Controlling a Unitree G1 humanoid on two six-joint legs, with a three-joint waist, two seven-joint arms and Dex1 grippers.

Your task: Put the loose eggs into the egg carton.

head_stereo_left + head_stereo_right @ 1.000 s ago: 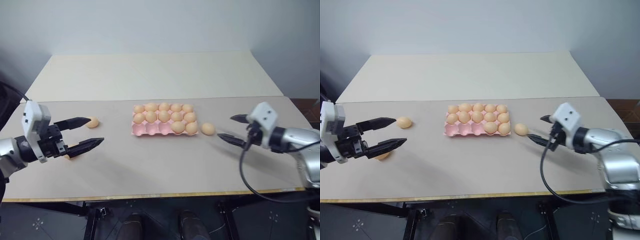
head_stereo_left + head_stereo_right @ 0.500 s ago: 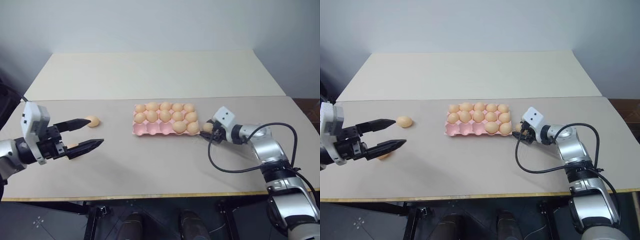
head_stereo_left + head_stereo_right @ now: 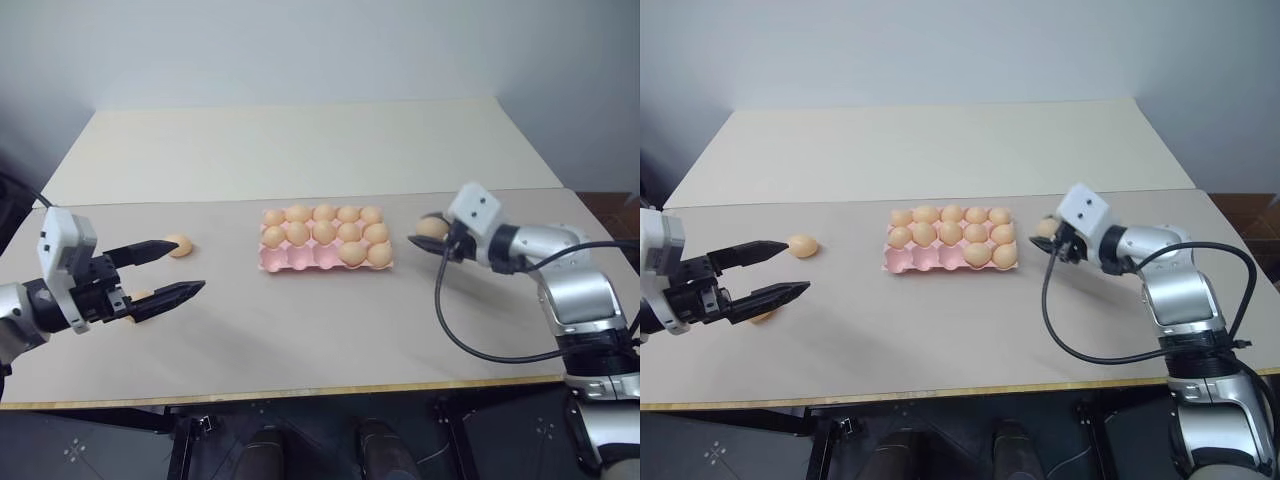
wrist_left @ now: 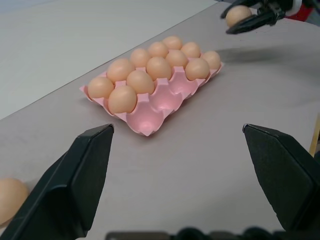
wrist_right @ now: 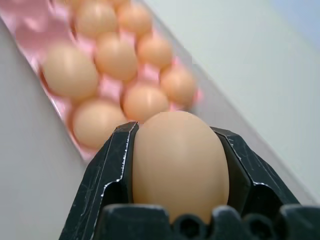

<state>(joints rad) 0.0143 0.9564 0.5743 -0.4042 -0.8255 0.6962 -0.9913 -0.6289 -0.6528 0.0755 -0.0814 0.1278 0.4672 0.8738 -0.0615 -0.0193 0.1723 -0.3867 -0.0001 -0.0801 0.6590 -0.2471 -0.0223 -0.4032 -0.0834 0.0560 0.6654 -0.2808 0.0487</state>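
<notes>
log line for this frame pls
right gripper: shut on egg, off the table | left gripper: open, idle | egg carton: three front cups unfilled

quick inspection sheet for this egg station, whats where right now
surface: pale table with a seam across it, a second panel behind
job's things: pink egg carton at centre, twelve cups filled, three near-row cups on the robot's left bare; one egg loose on the table at the left, another partly hidden under the left hand; a third egg held off the table to the right of the carton
clutter: nothing seen
grippers: right hand shut on the held egg; left hand open, hovering near the left-side eggs
cables: black cable looping from the right wrist over the table
surroundings: plain wall behind, dark floor below
</notes>
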